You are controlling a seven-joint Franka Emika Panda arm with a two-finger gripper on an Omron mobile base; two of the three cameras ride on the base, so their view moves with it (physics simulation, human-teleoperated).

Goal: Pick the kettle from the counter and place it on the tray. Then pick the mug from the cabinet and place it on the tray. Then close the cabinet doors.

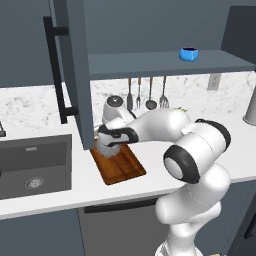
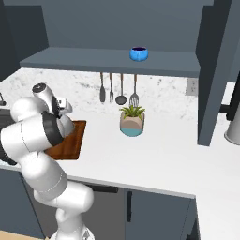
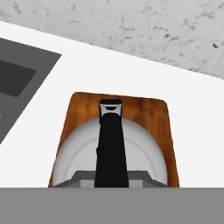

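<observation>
a: while the gripper (image 1: 109,145) is holding closed on the kettle (image 3: 110,153) by its black handle over the tray (image 1: 120,167), letting go too high is risking a tip or slide off the rim.

b: going left to right: sink (image 1: 32,165), open cabinet door (image 1: 75,70) crowding the arm, hanging utensils (image 1: 146,92), mug (image 1: 189,54) sitting on the shelf, potted plant (image 2: 132,121) nearby.

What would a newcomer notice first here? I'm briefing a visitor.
The white arm's gripper holding the squat grey kettle by its black handle over the reddish-brown wooden tray beside the dark sink. Above, a bright blue mug sits alone on the open slate-blue cabinet's shelf.
</observation>
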